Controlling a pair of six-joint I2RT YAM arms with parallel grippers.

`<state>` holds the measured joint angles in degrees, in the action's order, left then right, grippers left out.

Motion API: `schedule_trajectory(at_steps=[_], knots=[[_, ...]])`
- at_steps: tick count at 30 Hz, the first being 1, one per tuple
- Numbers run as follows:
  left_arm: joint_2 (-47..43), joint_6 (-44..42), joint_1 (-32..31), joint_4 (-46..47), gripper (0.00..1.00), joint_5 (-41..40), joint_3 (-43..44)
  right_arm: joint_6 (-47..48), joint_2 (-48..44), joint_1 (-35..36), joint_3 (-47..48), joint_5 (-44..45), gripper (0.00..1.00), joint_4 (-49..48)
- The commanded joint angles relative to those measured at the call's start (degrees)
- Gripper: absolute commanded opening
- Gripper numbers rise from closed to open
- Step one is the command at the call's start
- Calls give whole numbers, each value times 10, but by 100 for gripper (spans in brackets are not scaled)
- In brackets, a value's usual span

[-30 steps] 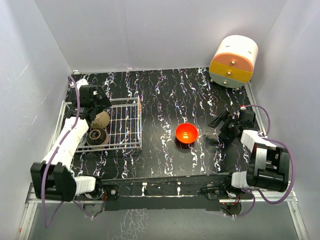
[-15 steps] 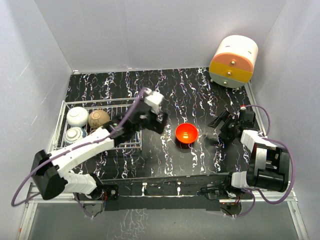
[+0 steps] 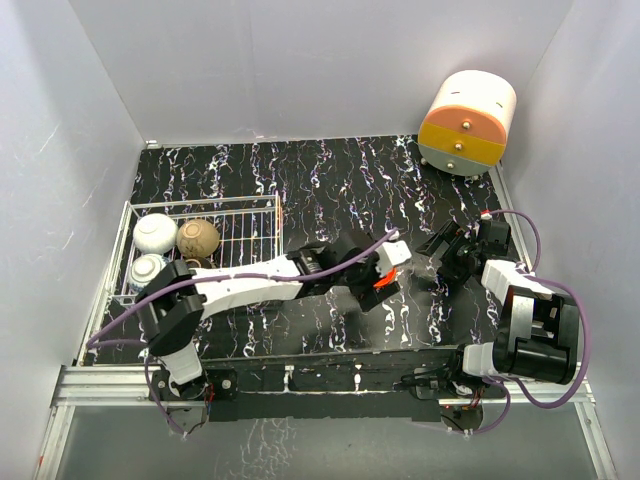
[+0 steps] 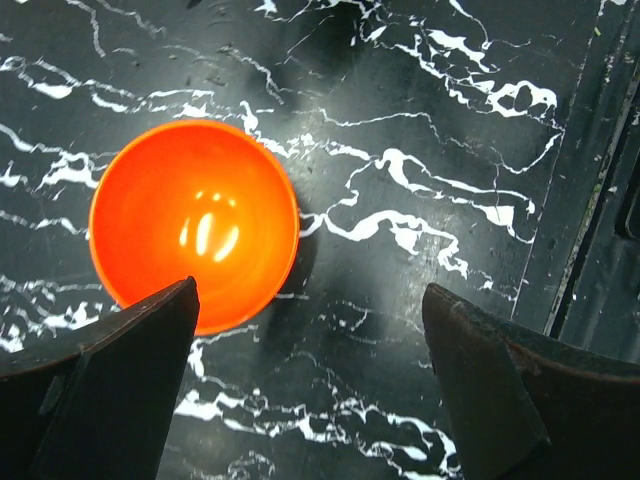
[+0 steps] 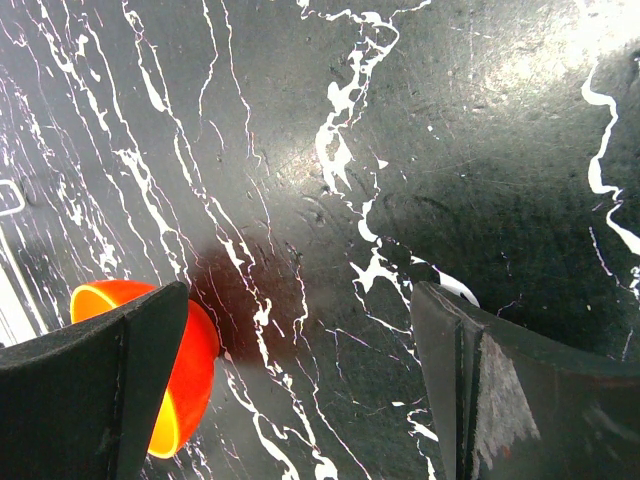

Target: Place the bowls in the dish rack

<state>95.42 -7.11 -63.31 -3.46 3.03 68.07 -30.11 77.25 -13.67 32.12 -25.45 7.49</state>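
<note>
Red-orange bowl (image 4: 195, 225): stands upright on the black, white-veined table (image 3: 330, 180), just right of centre in the top view, glossy inside facing up. Fills much of the left half of the left wrist view; from above shows only as a thin red sliver under the arm's end. Left gripper (image 4: 310, 290) directly over it, fingers spread wide and gripping nothing; in the wrist view one finger overlaps the bowl's lower rim at lower left, the other sits at lower right, well apart over bare table. Cannot tell whether that finger touches the rim. Right gripper (image 5: 300, 290) low over the table at mid right of the top view, likewise spread wide and holding nothing; in its wrist view the same bowl peeks out at lower left, partly behind a finger. Dish rack (image 3: 250, 240), a white wire basket, at the left of the top view. Holds a white bowl (image 3: 156, 232) in its upper left corner, a brown-gold bowl (image 3: 198, 238) just beside it to the right, and a blue-and-white bowl (image 3: 147, 268) below the white one. Lower edge of the rack partly covered by the left arm; contents there hidden. Cream-and-orange cabinet (image 3: 468, 122) at upper right, well apart from bowl and rack.
</note>
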Motion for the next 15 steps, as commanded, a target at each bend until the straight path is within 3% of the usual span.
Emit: schedule_trajectory(at_steps=[1,10,15], knots=[[42,-30,-10,7,91,49,53,2,1,-4,17,3,98,3],[137,-39,-12,4,84,46,101,2,9,-4,14,0,98,-2],[179,-51,-12,8,82,-19,113,4,10,-4,10,-1,98,-4]])
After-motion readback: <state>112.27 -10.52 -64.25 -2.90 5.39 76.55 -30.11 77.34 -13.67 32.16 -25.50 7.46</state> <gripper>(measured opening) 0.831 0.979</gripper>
